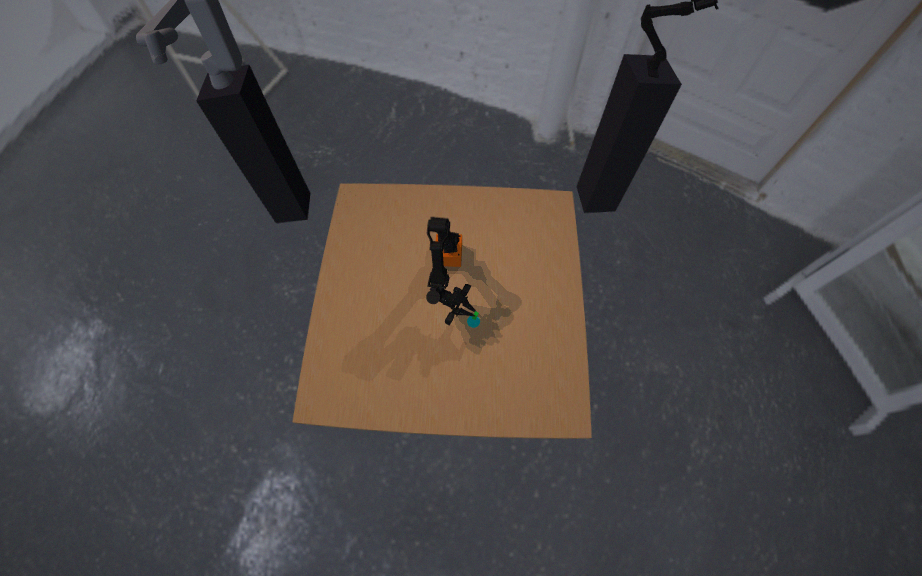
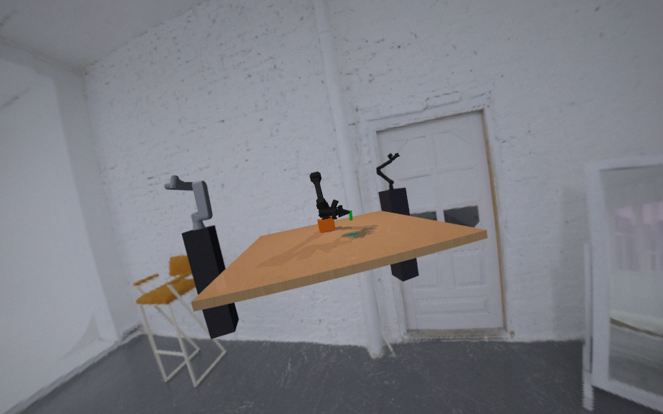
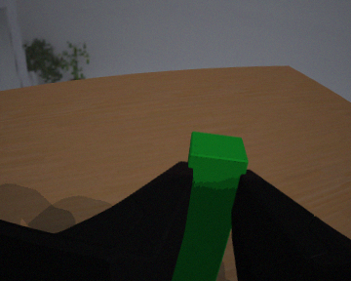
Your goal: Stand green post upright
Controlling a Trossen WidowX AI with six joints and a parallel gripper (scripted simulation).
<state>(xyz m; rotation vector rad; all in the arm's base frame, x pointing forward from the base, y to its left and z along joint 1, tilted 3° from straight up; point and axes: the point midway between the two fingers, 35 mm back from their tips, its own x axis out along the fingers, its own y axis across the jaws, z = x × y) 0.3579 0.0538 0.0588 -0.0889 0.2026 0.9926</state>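
Soft, even light throws several overlapping arm shadows across the table toward seven o'clock, while the floor shows pale glare patches and the room's edges bow.

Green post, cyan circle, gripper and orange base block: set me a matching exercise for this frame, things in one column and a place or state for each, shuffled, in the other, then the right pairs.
Things:
1. green post
2. cyan circle
3. gripper
4. orange base block

Places or states:
A. flat mark on the table top, under the raised post
B. shut on the post
C. at the foot of the arm
D. held upright, off the table

Pairs: 1-D, 2-A, 3-B, 4-C
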